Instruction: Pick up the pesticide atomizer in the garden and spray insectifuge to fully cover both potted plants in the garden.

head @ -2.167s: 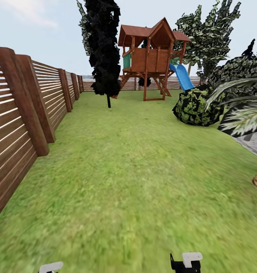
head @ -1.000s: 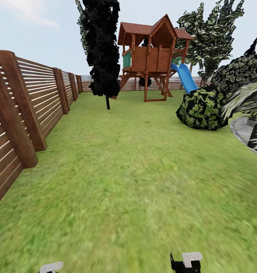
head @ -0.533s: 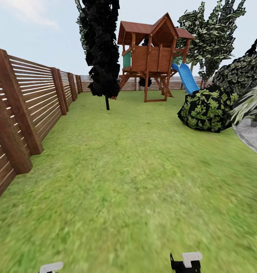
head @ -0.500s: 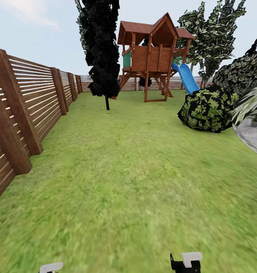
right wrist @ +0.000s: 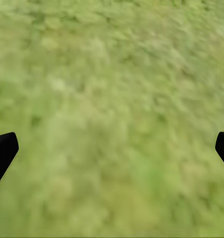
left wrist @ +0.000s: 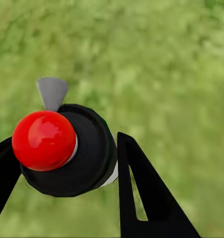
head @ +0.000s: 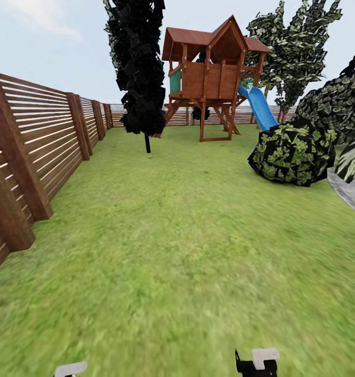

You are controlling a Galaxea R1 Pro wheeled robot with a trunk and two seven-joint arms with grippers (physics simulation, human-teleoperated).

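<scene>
Green lawn (head: 188,235) beside the brown slatted wooden fence (head: 36,141): fence posts are passed, so the base has advanced. The left gripper (left wrist: 62,158) is clamped on a dark round-topped atomizer with red cap (left wrist: 67,148); right gripper (right wrist: 112,148) fingers are spread apart. Potted plants are judged still to be reached.

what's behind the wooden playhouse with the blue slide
Behind the playhouse, a slatted wooden fence runs across the lawn's far edge, with a dark bush visible between its legs. The playhouse's body hides whatever lies directly behind it.

The pesticide atomizer (left wrist: 67,153) sits between the left hand's (left wrist: 62,163) black fingers (left wrist: 141,193), seen end-on: dark round body, red cap, small grey nozzle. The garden (head: 188,230) is green lawn, brown slat fence along its left edge, grey stone patio (head: 353,191) at its right edge.
</scene>
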